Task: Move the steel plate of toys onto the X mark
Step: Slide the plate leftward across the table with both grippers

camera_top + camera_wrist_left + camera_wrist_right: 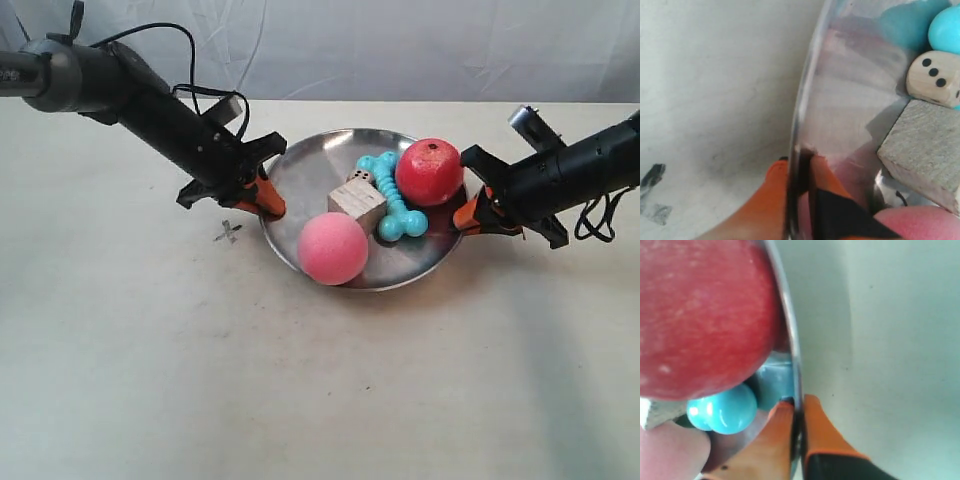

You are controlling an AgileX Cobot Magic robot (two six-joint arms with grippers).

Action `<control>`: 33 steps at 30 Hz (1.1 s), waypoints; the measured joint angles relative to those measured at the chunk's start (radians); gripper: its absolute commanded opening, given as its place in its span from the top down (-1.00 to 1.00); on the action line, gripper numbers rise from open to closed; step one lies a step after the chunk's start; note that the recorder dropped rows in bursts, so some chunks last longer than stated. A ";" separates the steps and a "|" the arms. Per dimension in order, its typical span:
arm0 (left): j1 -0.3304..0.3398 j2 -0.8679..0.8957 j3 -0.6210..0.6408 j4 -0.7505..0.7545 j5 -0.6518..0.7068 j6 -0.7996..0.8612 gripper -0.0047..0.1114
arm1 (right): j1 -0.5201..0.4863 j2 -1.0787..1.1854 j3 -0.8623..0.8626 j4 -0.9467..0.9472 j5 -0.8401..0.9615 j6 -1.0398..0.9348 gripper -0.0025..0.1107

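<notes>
Two grippers are pinching the plate [300, 165] at opposite edges; the left gripper [800, 165] is holding its orange fingers [775, 200] narrow over the rim, near the die [935, 77] and the wooden block [925, 150]; the right gripper [797, 407] is clamping the rim likewise, beside the red ball [700, 315]. Plate is lying over the table [150, 380] — lifted or resting, cannot tell; the X mark [228, 232] is showing just beside the rim, by the left gripper, uncovered.

Judging the step: the carry. Both arms should be travelling together toward the mark, level and slow — the pink ball [333, 248] is crowding the near rim and looks ready to roll; uneven pull risks the rim slipping free.
</notes>
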 measured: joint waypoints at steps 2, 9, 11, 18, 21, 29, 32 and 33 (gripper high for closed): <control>0.021 -0.002 0.000 0.065 0.030 -0.030 0.92 | 0.049 -0.002 -0.020 -0.027 0.000 0.047 0.97; 0.130 -0.076 0.002 0.230 0.130 -0.050 0.92 | 0.219 -0.002 -0.065 -0.016 -0.063 0.134 0.97; 0.155 -0.097 0.004 0.266 0.146 -0.062 0.92 | 0.252 -0.002 -0.080 -0.008 -0.073 0.151 0.97; 0.232 -0.137 0.097 0.317 0.148 -0.072 0.92 | 0.331 0.043 -0.170 -0.007 -0.051 0.214 0.97; 0.258 -0.139 0.145 0.334 0.143 -0.076 0.92 | 0.365 0.081 -0.202 -0.021 -0.042 0.238 0.97; 0.279 -0.139 0.219 0.381 0.096 -0.079 0.92 | 0.410 0.184 -0.253 -0.044 -0.035 0.270 0.97; 0.279 -0.139 0.219 0.399 0.086 -0.079 0.92 | 0.414 0.209 -0.257 -0.039 -0.038 0.273 0.97; 0.279 -0.139 0.220 0.404 0.084 -0.081 0.92 | 0.415 0.217 -0.257 -0.034 -0.038 0.273 0.97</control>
